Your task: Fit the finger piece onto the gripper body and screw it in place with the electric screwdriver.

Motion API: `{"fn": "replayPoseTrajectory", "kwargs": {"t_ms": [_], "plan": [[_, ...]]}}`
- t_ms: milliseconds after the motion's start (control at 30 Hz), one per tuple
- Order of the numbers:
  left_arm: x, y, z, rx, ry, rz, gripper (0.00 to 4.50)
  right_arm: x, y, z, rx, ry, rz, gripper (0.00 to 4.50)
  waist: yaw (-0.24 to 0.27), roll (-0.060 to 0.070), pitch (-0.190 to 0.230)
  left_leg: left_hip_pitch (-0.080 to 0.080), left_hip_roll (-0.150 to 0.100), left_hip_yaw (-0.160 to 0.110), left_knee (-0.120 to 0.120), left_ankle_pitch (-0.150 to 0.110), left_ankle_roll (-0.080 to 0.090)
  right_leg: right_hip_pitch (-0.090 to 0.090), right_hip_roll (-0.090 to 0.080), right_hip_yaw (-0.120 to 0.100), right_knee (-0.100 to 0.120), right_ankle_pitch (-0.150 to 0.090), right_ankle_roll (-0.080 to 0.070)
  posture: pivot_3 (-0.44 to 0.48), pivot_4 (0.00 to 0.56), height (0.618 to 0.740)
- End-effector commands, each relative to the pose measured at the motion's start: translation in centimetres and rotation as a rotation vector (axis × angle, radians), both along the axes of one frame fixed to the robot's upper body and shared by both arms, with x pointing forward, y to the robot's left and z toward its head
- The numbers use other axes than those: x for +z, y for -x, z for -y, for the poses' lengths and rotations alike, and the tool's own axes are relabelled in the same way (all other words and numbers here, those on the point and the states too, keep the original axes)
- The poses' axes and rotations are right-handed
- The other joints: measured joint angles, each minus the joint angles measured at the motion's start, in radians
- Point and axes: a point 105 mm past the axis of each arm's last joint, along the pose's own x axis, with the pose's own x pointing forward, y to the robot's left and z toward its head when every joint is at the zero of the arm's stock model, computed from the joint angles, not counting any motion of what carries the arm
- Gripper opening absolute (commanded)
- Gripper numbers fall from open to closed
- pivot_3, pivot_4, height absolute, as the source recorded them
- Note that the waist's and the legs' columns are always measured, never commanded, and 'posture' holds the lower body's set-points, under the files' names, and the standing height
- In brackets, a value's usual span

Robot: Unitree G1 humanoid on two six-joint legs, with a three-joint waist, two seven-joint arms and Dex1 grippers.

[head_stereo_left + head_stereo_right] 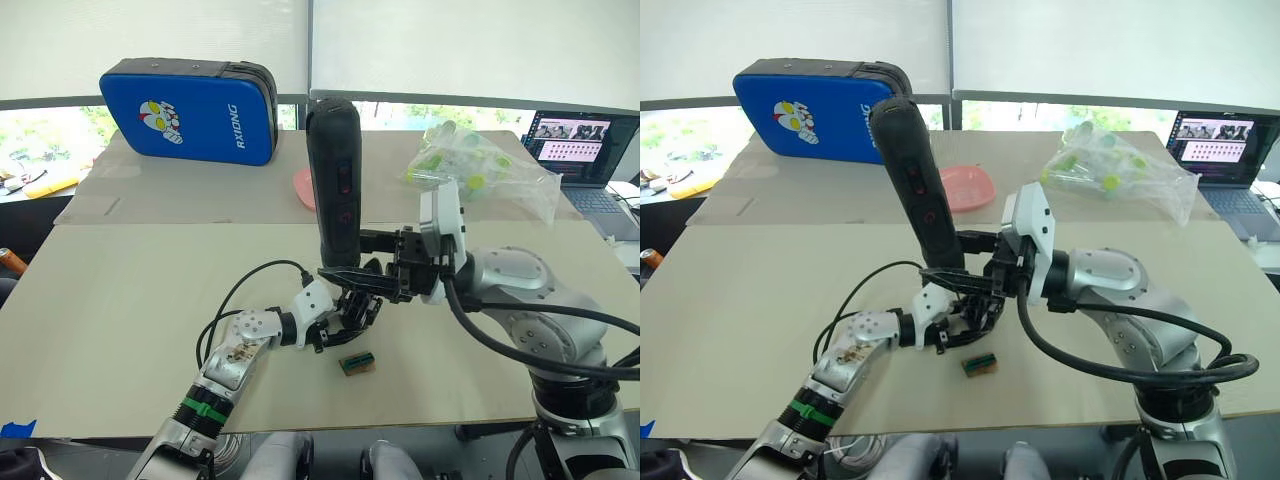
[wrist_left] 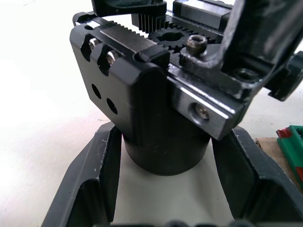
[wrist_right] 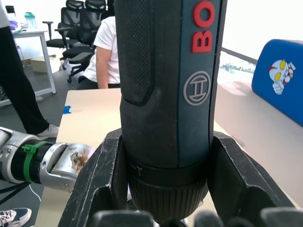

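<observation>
Two grippers meet at the frame's centre. The gripper body [image 2: 156, 104], black with toothed racks and silver screws, sits clamped in the left gripper [image 1: 345, 315]. Above it, the right gripper [image 1: 385, 268] clasps the upright electric screwdriver [image 1: 335, 180]; a green-and-brown block [image 1: 357, 363] lies just below.

I see the electric screwdriver [image 1: 334, 185], a thick black cylinder, standing nearly upright, its tip down on the black blocky gripper body [image 2: 156, 99] in my left gripper.
</observation>
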Motion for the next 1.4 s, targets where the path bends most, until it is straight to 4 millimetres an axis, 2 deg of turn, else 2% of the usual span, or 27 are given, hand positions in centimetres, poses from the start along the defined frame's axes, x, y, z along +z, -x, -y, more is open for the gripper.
{"fn": "replayPoseTrajectory", "kwargs": {"t_ms": [33,400,967,1400], "plan": [[-2.7,1.4,0.3,-0.035,-0.054,-0.107,2.29,1.1,0.5,0.2,0.004,-0.024,0.072,1.90,0.000,0.000,0.000,0.000,0.000,0.000,0.000,0.000,0.000,0.000,0.000,0.000,0.000,0.000,0.000,0.000,0.150,0.740],[-2.7,1.4,0.2,-0.036,-0.055,-0.107,2.29,1.0,0.3,0.2,0.001,-0.027,0.084,1.90,0.000,0.000,0.000,0.000,0.000,0.000,0.000,0.000,0.000,0.000,0.000,0.000,0.000,0.000,0.000,0.000,0.150,0.740],[-2.7,1.4,0.3,-0.038,-0.053,-0.108,2.29,2.6,0.9,-0.1,0.030,-0.053,0.096,1.90,0.000,0.000,0.000,0.000,0.000,0.000,0.000,0.000,0.000,0.000,0.000,0.000,0.000,0.000,0.000,0.000,0.150,0.740],[-2.7,1.5,0.3,-0.038,-0.053,-0.107,2.29,2.2,0.8,-0.1,0.024,-0.020,0.104,1.90,0.000,0.000,0.000,0.000,0.000,0.000,0.000,0.000,0.000,0.000,0.000,0.000,0.000,0.000,0.000,0.000,0.150,0.740]]}}
